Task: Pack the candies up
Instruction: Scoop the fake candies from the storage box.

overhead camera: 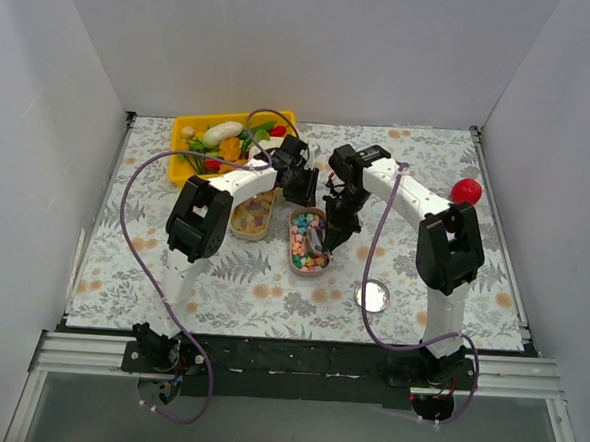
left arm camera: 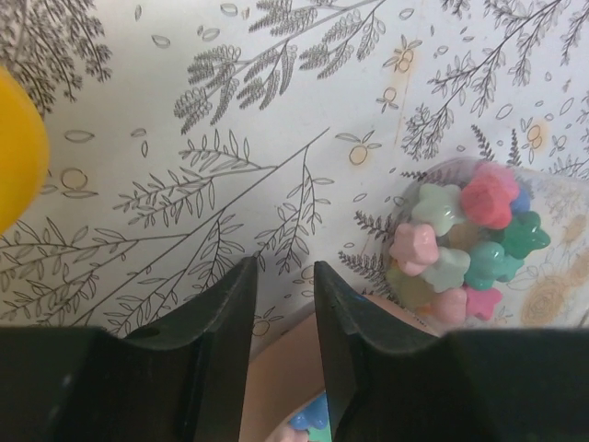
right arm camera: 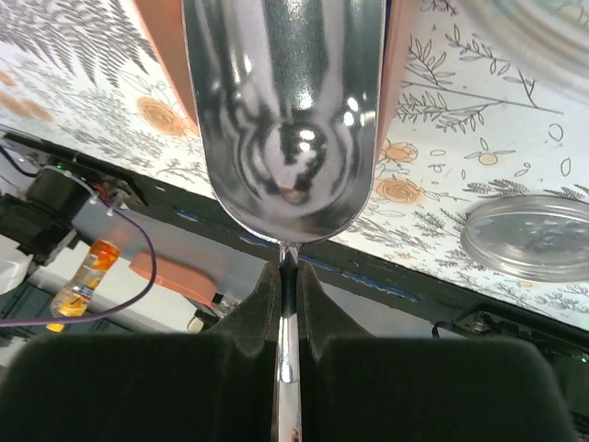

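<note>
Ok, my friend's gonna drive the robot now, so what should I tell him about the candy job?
Right gripper: jaws shut on the metal scoop's handle, scoop over the tan dish of pastel candies; no candy shows on it.
Left gripper: jaws a little apart above that dish's rim; I cannot tell if they pinch it.
Done: some pastel candies sit in a clear container.
Left: more pastel candies in the dish, yellow-orange candies beside it, and the round lid lying off to the side.
</note>
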